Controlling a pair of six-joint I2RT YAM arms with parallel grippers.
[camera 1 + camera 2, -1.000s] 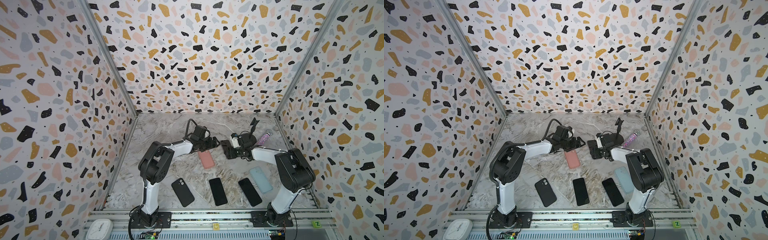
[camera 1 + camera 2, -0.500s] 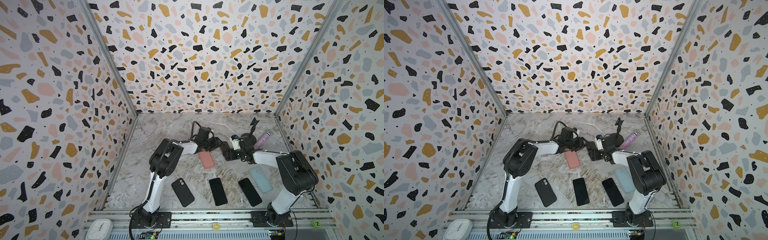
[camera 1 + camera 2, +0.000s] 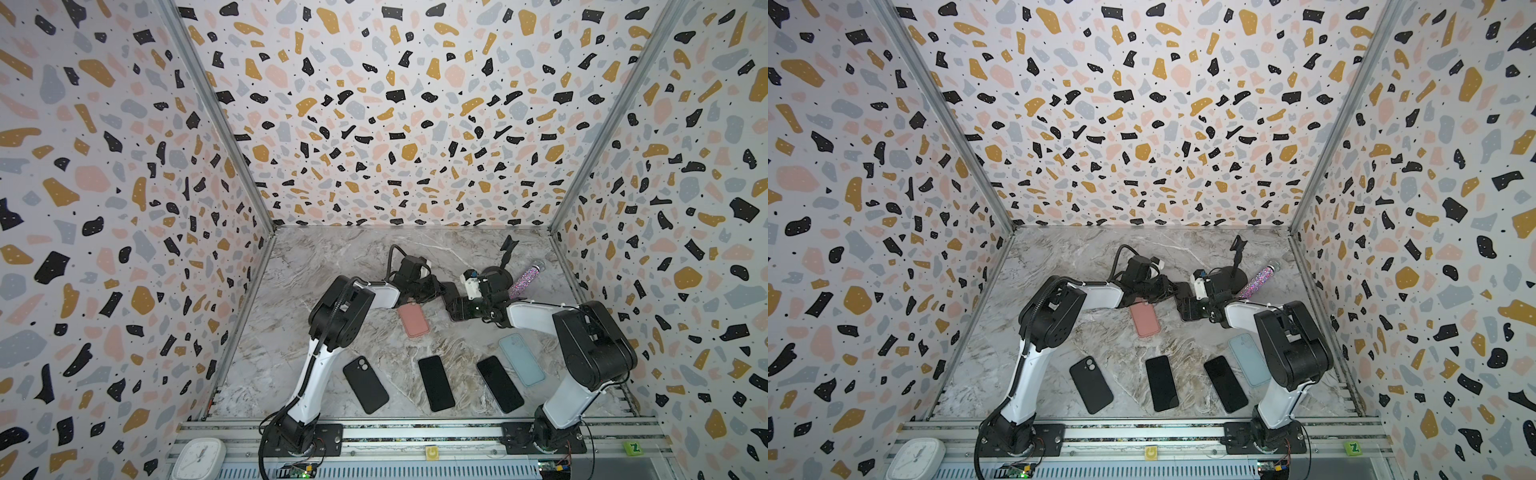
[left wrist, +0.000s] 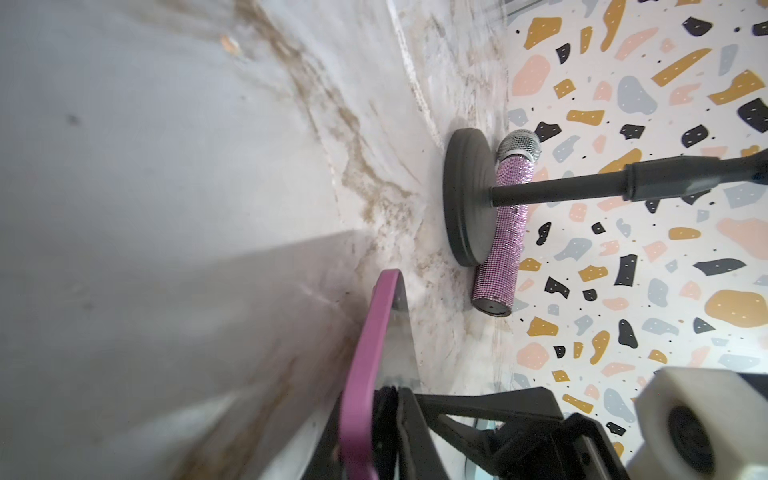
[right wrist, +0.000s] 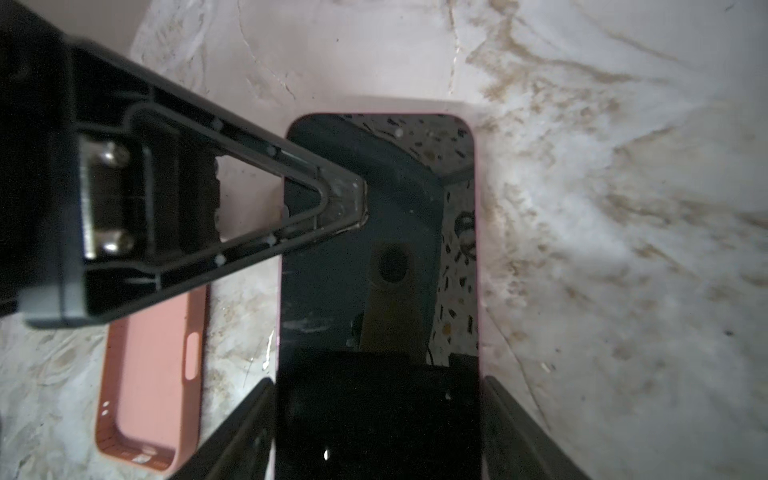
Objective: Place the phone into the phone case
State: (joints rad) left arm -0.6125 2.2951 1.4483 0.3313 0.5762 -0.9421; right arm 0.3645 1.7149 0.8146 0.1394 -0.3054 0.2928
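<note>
Phone (image 5: 374,270), pink-edged, dark screen up: you hold it at both ends, over the middle of the worktop (image 3: 332,270). Right hand (image 5: 378,386) grasps it across its width at one end. Left hand (image 3: 432,287) is clenched on the opposite edge, one finger (image 5: 345,208) over a screen corner. Pink case (image 5: 149,374) lies open-side up, just beside the phone. Glitter microphone (image 4: 505,224) lies against a stand base (image 4: 465,199) near the wall (image 4: 623,291).

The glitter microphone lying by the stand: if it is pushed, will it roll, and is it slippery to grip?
It would probably roll: the microphone is a cylinder lying on its side. The stand base right beside it should block rolling that way. Its studded skin looks rough, so it is likely not slippery.
</note>
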